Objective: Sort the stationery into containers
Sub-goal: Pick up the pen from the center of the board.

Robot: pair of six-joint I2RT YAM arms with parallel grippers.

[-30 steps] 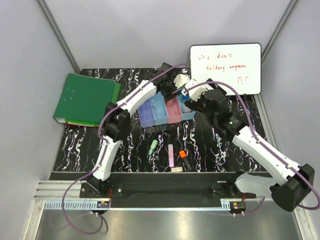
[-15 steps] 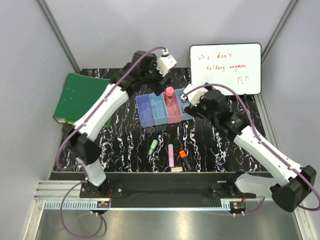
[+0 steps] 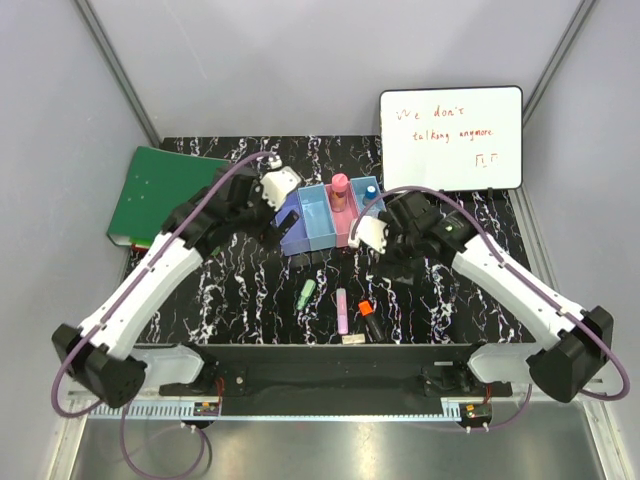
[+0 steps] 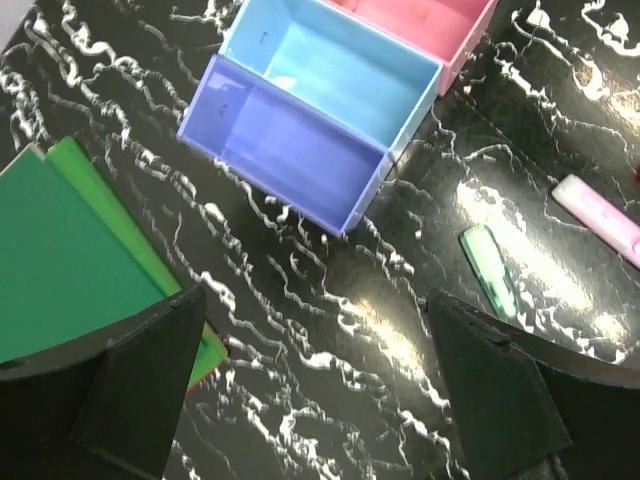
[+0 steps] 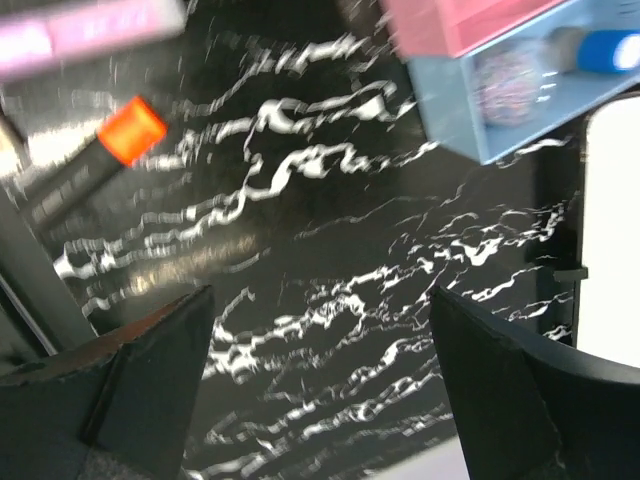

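Grippers both gape wide, empty: left gripper (image 4: 315,295) well above and behind 1 green highlighter (image 3: 306,293), right gripper (image 5: 322,292) near 1 orange-capped marker (image 3: 368,318). 1 pink highlighter (image 3: 342,310) and 1 eraser (image 3: 353,339) lie between. 4 bins (image 3: 318,225) hold 1 pink-capped tube (image 3: 340,188), 1 blue-capped bottle (image 3: 370,189) and 1 blurred jar (image 5: 508,72).

Looked over a black worktop (image 3: 260,290) veined with white. Found a green binder (image 3: 165,200) flat at its far left and a whiteboard (image 3: 450,125) with orange writing at its far right. Noted a row of four joined bins (image 3: 316,215) between them. Counted, nearer the front edge, a green highlighter (image 3: 306,293), a pink highlighter (image 3: 342,310), an orange-capped marker (image 3: 368,318), and a beige eraser (image 3: 353,339) just beside the pink one's near end.
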